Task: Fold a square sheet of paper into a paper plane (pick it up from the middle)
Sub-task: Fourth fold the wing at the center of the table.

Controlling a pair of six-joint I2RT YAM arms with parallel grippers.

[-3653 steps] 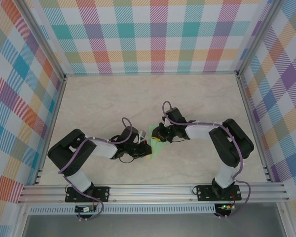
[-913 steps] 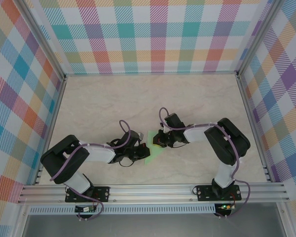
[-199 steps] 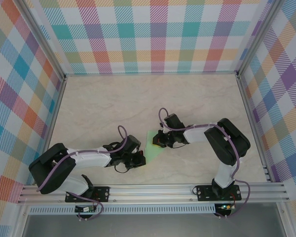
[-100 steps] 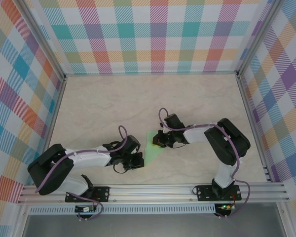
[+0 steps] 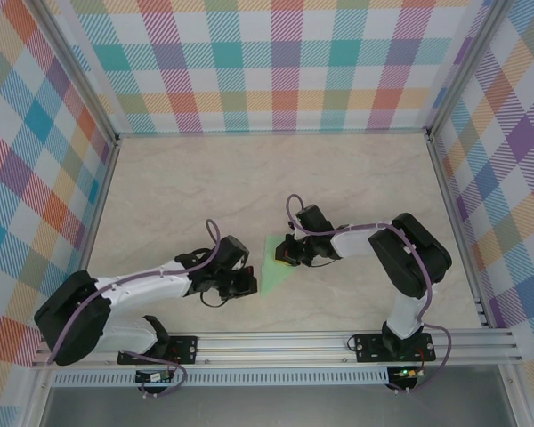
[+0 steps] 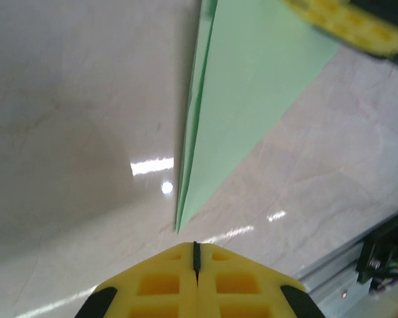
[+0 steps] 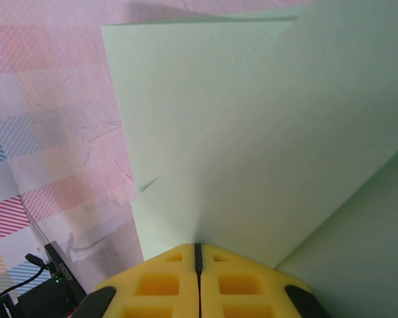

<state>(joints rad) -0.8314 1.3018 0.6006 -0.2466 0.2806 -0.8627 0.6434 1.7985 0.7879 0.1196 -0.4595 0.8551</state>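
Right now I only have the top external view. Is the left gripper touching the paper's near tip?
Observer: No. The left wrist view shows the left gripper shut, with a sliver of bare table between it and the tip of the folded paper.
Operator: And the right gripper?
Observer: In its wrist view the right gripper is shut, and its tips seem to rest on the paper's surface.
Operator: Are the layers flat?
Observer: Mostly. The left wrist view shows a double edge along the paper's long side, with the layers slightly offset.
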